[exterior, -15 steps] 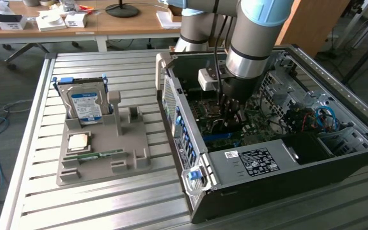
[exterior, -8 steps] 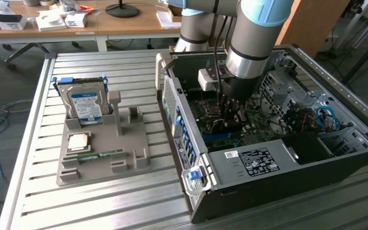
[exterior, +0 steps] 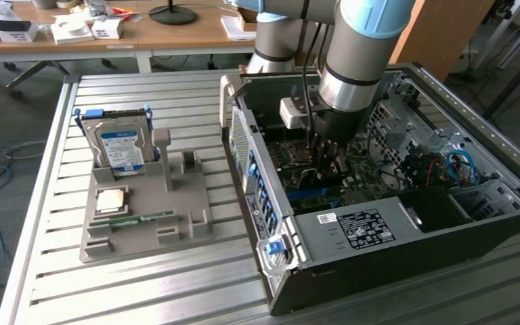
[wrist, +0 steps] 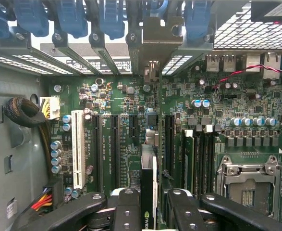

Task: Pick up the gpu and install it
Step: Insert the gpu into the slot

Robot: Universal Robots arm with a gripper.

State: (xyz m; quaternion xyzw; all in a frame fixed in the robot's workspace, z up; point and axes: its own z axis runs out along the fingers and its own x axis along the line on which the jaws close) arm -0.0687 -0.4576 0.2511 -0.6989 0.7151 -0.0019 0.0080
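The circuit board was green — its long slot white, the clips blue. The card showed a black edge with a green logo, between black fingers. The hard drive had a blue and white label.

Thin flat gpu card with a dark edge and a small green logo mark, seen edge-on. Standing upright on its long edge inside the open dark computer case, over the green motherboard, in line with the long black expansion slots. Narrow silver metal bracket at the far end, up against the case's rear slot openings. Clamped on both flat faces by the black gripper. Fully seated or not: cannot tell.
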